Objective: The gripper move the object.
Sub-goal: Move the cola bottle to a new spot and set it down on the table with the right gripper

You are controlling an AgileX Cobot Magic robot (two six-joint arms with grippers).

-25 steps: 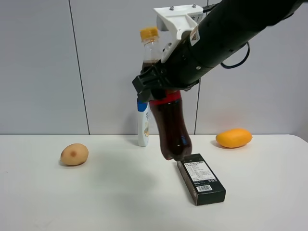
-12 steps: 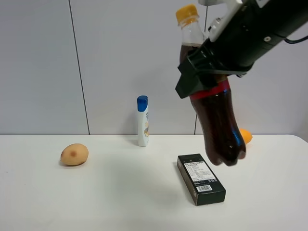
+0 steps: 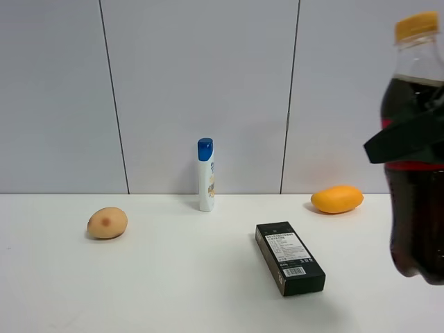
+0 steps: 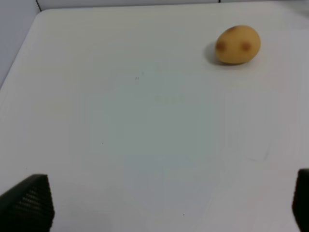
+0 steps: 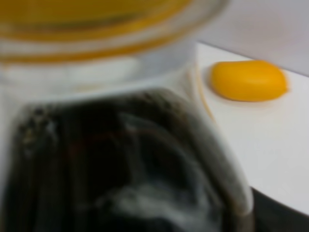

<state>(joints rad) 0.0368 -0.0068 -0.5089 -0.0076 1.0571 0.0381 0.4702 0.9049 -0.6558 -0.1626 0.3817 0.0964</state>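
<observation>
Your right gripper [image 3: 408, 139] is clamped on the cola bottle [image 3: 416, 208]: a black jaw crosses the bottle over its red label, with the dark liquid showing above and below it. The bottle is upright at the far right edge of the exterior view, its yellow-orange cap [image 3: 417, 26] near the top corner. Its base is clear of the table [image 3: 173, 284]. Taking the black box [image 3: 289, 258] as the dial's centre, the cola bottle sits at about 3 o'clock, the mango [image 3: 337, 199] at 1 o'clock, the white bottle with the blue cap [image 3: 206, 175] at 11 o'clock, and the potato [image 3: 107, 223] well apart at 9 o'clock. The right wrist camera is filled by the blurred cap and neck of the bottle, with the mango lying on the table beyond it. Your left gripper [image 4: 164, 212] is spread wide, its two black fingertips [image 4: 29, 205] only at the picture's lower corners, holding nothing, bare table between them and the potato lying well ahead of it.
</observation>
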